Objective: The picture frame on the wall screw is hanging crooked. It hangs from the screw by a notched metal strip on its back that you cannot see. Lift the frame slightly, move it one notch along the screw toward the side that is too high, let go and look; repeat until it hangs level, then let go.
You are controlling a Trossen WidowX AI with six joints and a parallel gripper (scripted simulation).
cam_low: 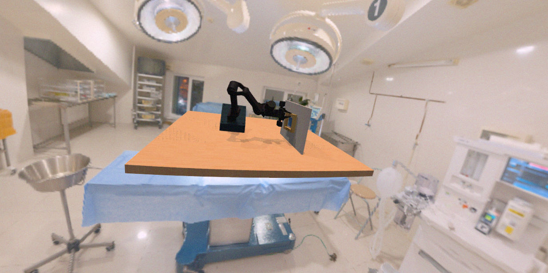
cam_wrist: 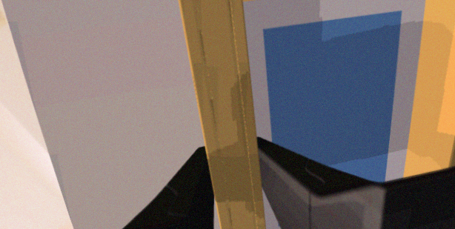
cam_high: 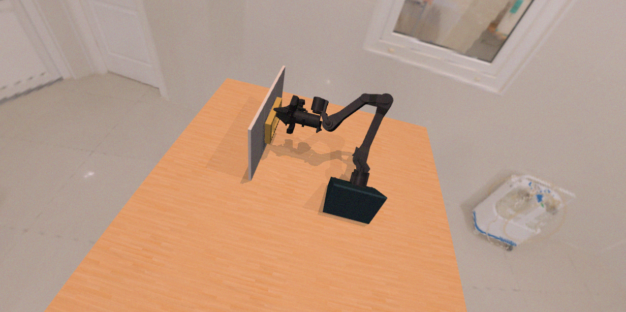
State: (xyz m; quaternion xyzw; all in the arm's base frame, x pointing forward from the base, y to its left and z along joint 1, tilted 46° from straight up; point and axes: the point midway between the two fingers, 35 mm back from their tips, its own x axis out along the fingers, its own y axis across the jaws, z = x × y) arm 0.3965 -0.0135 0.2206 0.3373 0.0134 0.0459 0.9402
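Note:
The golden picture frame [cam_high: 268,133] [cam_low: 294,123] [cam_wrist: 216,84] is in front of the grey upright panel [cam_high: 255,152] [cam_low: 302,127] [cam_wrist: 111,65]. It has a blue centre [cam_wrist: 330,95] with a pale border. My gripper [cam_high: 276,111] [cam_low: 290,115] [cam_wrist: 230,150] is shut on the frame's side bar, the left one in the wrist view, with one black finger on each side. In the wrist view the frame's top bar rises to the right, but the camera is tilted too, so I cannot tell whether the frame is level. The screw and the notched strip are hidden.
The panel stands upright on the wooden table [cam_high: 196,244] [cam_low: 183,156]. The arm's dark base block [cam_high: 354,202] [cam_low: 232,122] stands on the table, and the arm reaches from it over the table to the frame. The panel's face is close behind the fingertips.

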